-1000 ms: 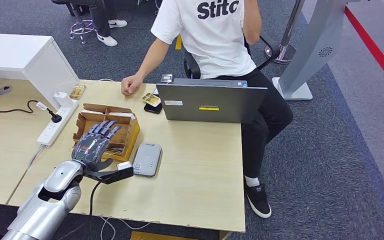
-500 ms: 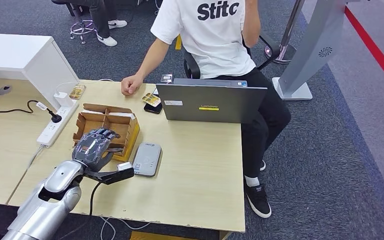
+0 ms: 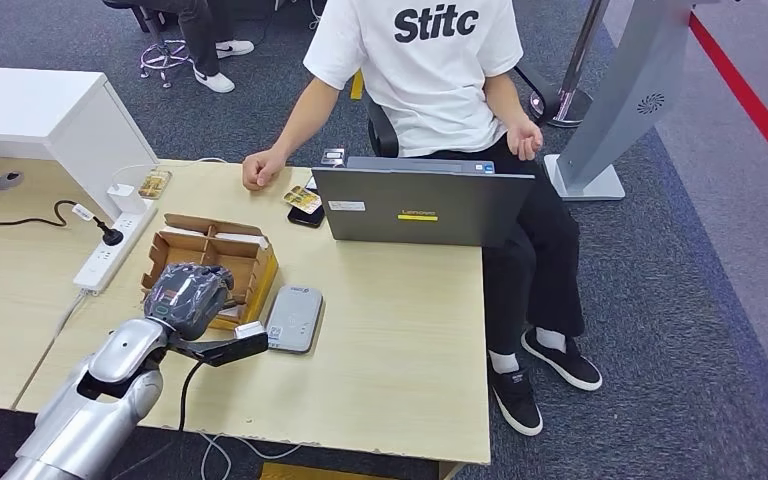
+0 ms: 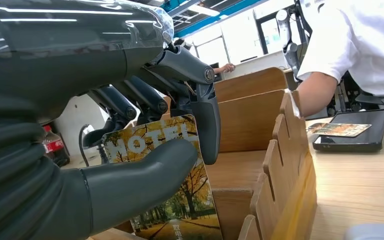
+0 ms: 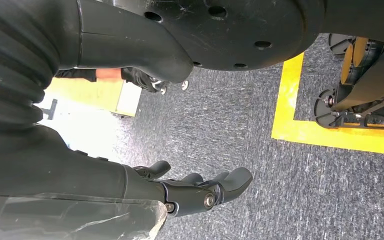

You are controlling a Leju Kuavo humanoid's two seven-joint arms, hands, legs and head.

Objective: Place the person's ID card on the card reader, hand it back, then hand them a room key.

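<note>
left wrist view: left hand (image 4: 130, 150) fingers curled, thumb pinching key card (image 4: 172, 200) still inside box (image 4: 280, 165). thin pinch; card may snag a divider and slip when lifted.

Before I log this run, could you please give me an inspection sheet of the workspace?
Surface: wooden table, mostly bare near the front.
Job's things: room key card in cardboard box; card reader beside it.
Clutter: laptop, phone with a card on it.
Hands: left hand pinches the key card; right hand hangs empty above the floor.
Cables: power strip, plugged cable.
Surroundings: seated person, grey carpet.
</note>
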